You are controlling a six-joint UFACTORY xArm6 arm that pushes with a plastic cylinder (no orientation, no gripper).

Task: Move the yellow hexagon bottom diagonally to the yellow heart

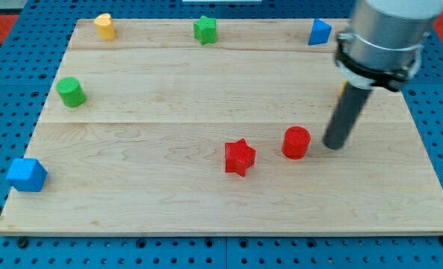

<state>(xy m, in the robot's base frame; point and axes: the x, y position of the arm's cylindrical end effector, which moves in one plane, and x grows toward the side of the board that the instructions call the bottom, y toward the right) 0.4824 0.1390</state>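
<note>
A yellow block (104, 26), its shape hard to make out, sits near the board's top left corner. Only a thin yellow-orange sliver of a second yellow block (342, 87) shows at the view's right; the rest is hidden behind my rod, so I cannot tell its shape. My tip (332, 145) rests on the board just right of the red cylinder (296, 142), with a small gap between them. The tip is below the hidden yellow block and far to the right of the top-left yellow block.
A red star (240, 157) lies left of the red cylinder. A green star (205, 30) and a blue triangle (319, 32) sit along the top edge. A green cylinder (71, 91) is at the left. A blue block (26, 174) is at the bottom left.
</note>
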